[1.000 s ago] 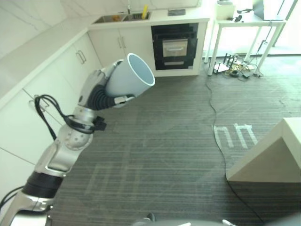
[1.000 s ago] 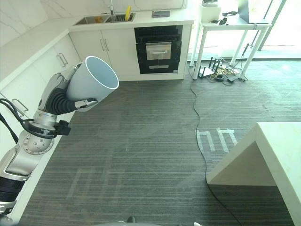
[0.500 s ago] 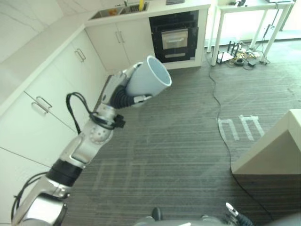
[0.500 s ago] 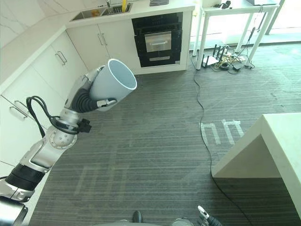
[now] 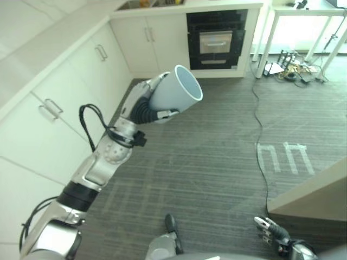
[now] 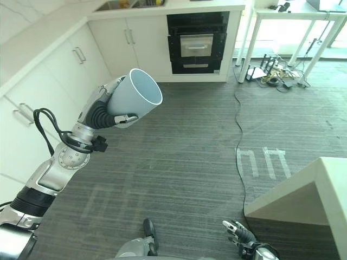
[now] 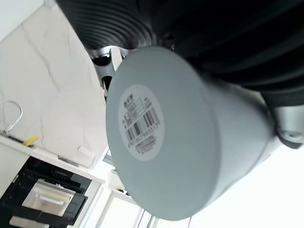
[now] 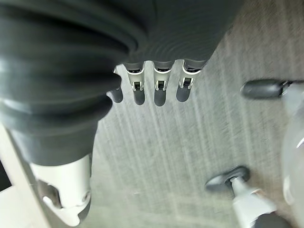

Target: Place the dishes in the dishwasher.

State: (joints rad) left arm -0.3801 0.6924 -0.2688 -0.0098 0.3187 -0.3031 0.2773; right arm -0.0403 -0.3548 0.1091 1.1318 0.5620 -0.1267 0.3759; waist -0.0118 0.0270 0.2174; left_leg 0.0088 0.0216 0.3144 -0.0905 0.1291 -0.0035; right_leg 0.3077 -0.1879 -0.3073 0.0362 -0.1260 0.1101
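Overhead, dark striped carpet flooring (image 5: 217,162) is stretching between white kitchen cabinets (image 5: 65,92) and a black built-in dishwasher (image 6: 196,43). Left hand (image 6: 105,111) is gripping a pale blue tapered cup (image 6: 135,98), fingers curling round its base, mouth tilting toward the dishwasher. Right hand (image 8: 156,85) is hanging low above the carpet, fingers relaxing straight, holding nothing.

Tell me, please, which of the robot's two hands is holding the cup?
The left hand: it grips the grey cup, raised. The right hand hangs low, fingers relaxed, holding nothing.
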